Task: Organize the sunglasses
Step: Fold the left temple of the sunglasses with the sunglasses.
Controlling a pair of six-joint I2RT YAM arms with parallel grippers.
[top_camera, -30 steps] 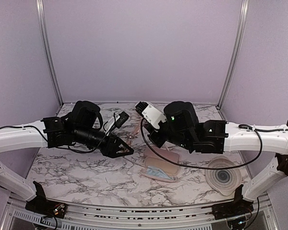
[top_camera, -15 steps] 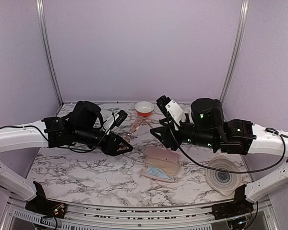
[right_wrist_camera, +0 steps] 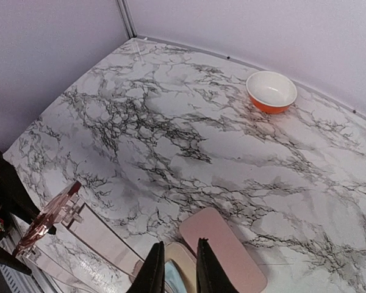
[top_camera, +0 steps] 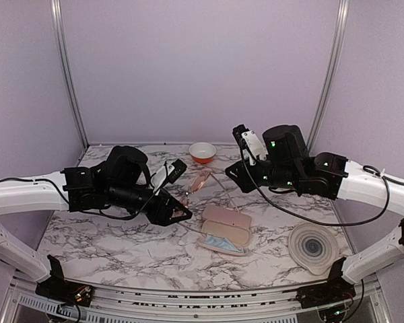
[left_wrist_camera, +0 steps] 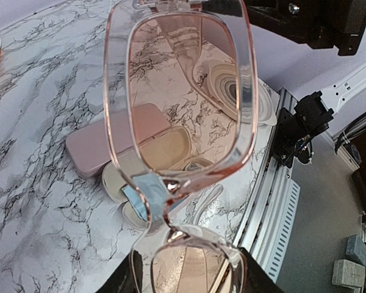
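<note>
While the left gripper (top_camera: 178,214) pinches one end of the sunglasses (top_camera: 200,179), the top view shows the pair held in the air just left of and beyond the open pink case (top_camera: 226,227). Its long axis slants from the grip up and away from the case. One thin temple arm trails back toward the case's far edge, the other toward its near left side. The right gripper (top_camera: 237,171) hangs beyond the case, apart from the pair, and its opening cannot be read from here.

In the left wrist view, the near lens sits clamped between the dark jaws. The frame (left_wrist_camera: 171,183) runs straight away from them, far lens outermost. Through the pink tint the case (left_wrist_camera: 100,149) lies below with its lid thrown back and a light blue cloth (left_wrist_camera: 138,196) in its tray.

In the right wrist view, the jaws stand a narrow slit apart, empty, directly above the case (right_wrist_camera: 222,244). The pair (right_wrist_camera: 47,218) shows edge-on, left of the case.

Folding the temples looks to be the step in hand, with nothing stowed yet. The temples seem unfolded, so this step likely calls for the free gripper to fold them. The long axis would then need turning along the case's length before the pair is lowered in.
</note>
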